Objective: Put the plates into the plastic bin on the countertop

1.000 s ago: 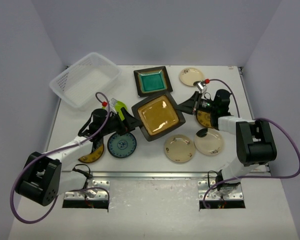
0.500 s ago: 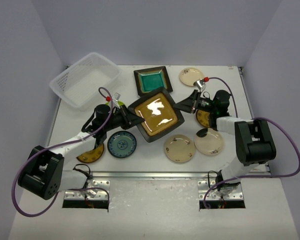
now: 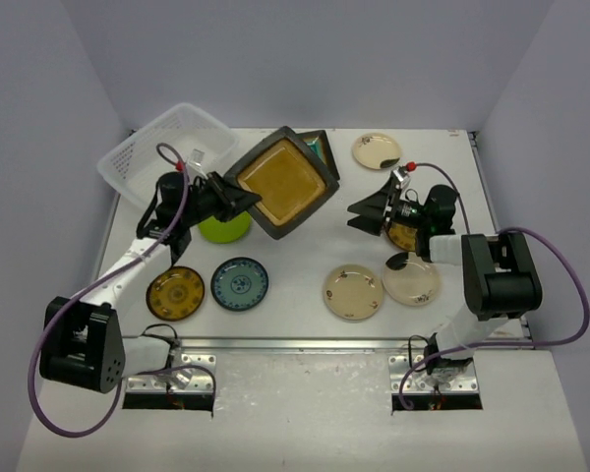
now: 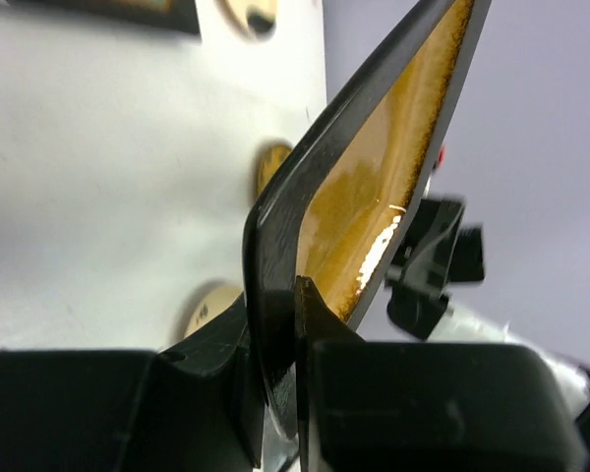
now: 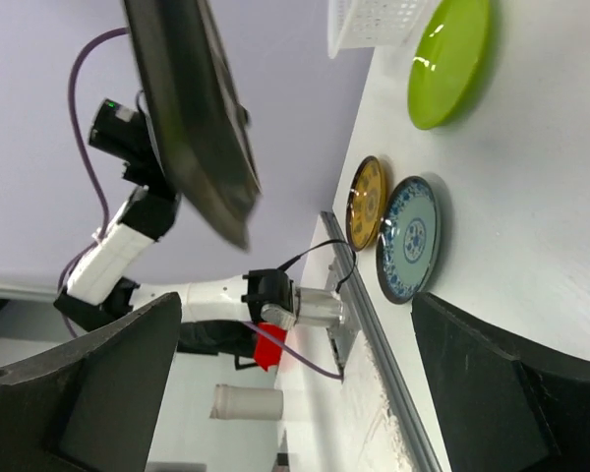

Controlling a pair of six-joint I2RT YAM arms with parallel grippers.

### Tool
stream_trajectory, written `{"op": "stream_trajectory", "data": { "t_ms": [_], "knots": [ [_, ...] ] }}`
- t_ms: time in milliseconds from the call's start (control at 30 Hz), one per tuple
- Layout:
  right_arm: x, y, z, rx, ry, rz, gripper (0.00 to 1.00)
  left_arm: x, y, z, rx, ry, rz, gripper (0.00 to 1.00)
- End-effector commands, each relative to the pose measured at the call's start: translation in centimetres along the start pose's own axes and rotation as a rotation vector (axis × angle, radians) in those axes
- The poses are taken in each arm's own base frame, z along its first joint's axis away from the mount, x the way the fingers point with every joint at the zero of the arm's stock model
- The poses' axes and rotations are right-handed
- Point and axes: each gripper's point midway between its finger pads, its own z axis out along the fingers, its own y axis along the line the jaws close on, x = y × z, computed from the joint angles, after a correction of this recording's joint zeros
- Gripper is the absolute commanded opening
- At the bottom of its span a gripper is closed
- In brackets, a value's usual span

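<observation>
My left gripper (image 3: 233,197) is shut on the dark rim of the amber square plate (image 3: 281,180), which hangs tilted above the countertop (image 3: 295,258) just right of the plastic bin (image 3: 162,152). In the left wrist view the left gripper (image 4: 275,344) pinches that plate (image 4: 374,167) edge-on. My right gripper (image 3: 366,213) stands open and empty, apart from the plate. The teal square plate (image 3: 322,147) is mostly hidden behind the amber one. Lying flat are a lime green plate (image 3: 224,229), a mustard plate (image 3: 177,292), a blue plate (image 3: 240,283) and cream plates (image 3: 353,292).
More cream plates lie at the right (image 3: 413,279) and back (image 3: 376,150). A mustard plate (image 3: 403,237) sits partly under the right arm. The right wrist view shows the raised amber plate (image 5: 192,108), lime plate (image 5: 450,61) and blue plate (image 5: 408,239).
The right gripper let go of the amber plate and opened. The left arm lifted the plate up and back-left towards the bin, uncovering the lime green plate.
</observation>
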Motion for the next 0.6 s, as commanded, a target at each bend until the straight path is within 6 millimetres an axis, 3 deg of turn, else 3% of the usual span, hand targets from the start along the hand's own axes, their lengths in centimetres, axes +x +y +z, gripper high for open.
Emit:
{"op": "stream_trajectory", "data": {
  "t_ms": [0, 33, 67, 133, 200, 233, 267, 300, 333, 367, 433, 467, 500, 567],
  "knots": [
    [-0.1, 0.0, -0.8, 0.022, -0.014, -0.056, 0.99, -10.5, -9.3, -4.0, 0.121, -0.251, 0.117, 0.00],
    [-0.4, -0.6, -0.9, 0.072, -0.032, -0.071, 0.99, -12.5, -8.6, -4.2, 0.064, -0.288, 0.106, 0.00],
    [0.0, -2.6, -1.2, 0.177, -0.031, -0.076, 0.99, -15.0, -7.7, -5.0, 0.012, -0.342, 0.108, 0.00],
    [-1.2, -3.3, -1.5, 0.326, -0.055, -0.160, 0.99, -17.6, -3.5, -4.6, -0.156, -0.370, 0.055, 0.00],
    [-1.6, -4.0, -2.6, 0.559, -0.068, -0.311, 0.99, -22.0, -0.3, -5.1, -0.325, -0.429, 0.068, 0.00],
    [-2.0, -3.6, -3.7, 0.649, -0.100, -0.381, 0.99, -23.9, 1.3, -5.0, -0.398, -0.426, 0.072, 0.00],
    [-1.2, -2.7, -3.8, 0.652, -0.087, -0.422, 0.99, -25.6, 0.3, -5.7, -0.400, -0.469, 0.100, 0.00],
    [-0.9, -2.2, -4.0, 0.701, -0.105, -0.484, 0.99, -26.9, 2.8, -4.5, -0.442, -0.446, 0.063, 0.00],
    [-0.4, -1.8, -4.4, 0.736, -0.116, -0.520, 0.99, -28.5, 4.0, -4.0, -0.464, -0.445, 0.046, 0.00],
    [0.3, -1.6, -4.6, 0.740, -0.110, -0.531, 0.99, -30.1, 3.9, -4.0, -0.471, -0.462, 0.053, 0.00],
    [1.6, -0.7, -4.7, 0.710, -0.098, -0.554, 0.99, -32.7, 6.9, -2.6, -0.535, -0.442, 0.040, 0.00],
    [2.4, 0.2, -4.7, 0.680, -0.092, -0.573, 0.99, -35.1, 5.5, -3.4, -0.540, -0.465, 0.077, 0.00],
    [3.1, 0.5, -4.9, 0.666, -0.079, -0.583, 0.99, -36.7, 5.8, -3.9, -0.559, -0.475, 0.088, 0.00],
    [4.2, 0.6, -5.3, 0.655, -0.055, -0.594, 0.99, -38.5, 8.7, -4.8, -0.609, -0.467, 0.057, 0.00]
  ]
}}
